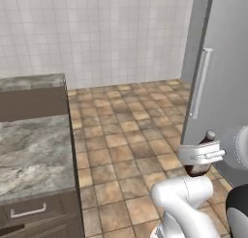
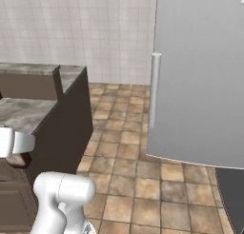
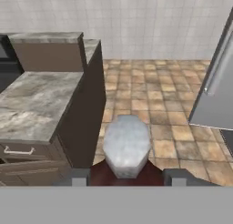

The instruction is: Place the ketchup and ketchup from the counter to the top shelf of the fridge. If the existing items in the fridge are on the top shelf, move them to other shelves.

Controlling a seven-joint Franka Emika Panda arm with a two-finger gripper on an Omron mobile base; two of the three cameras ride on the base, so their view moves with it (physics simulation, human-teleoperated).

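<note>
Hand view: 1 ketchup bottle (image 3: pixel 126 148) is clamped by the gripper (image 3: pixel 127 177); the open fridge door (image 3: pixel 214 89) could be struck in transit.

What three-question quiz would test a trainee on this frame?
1. True or false: the fridge door is open.
2. What does the gripper hold? A) ketchup bottle B) a red fruit C) nothing
3. Fill in: the floor between counter and fridge is covered in brown ____.

Key: 1 true, the door stands swung out. 2 A, jaws closed on the ketchup bottle. 3 tiles.
</note>
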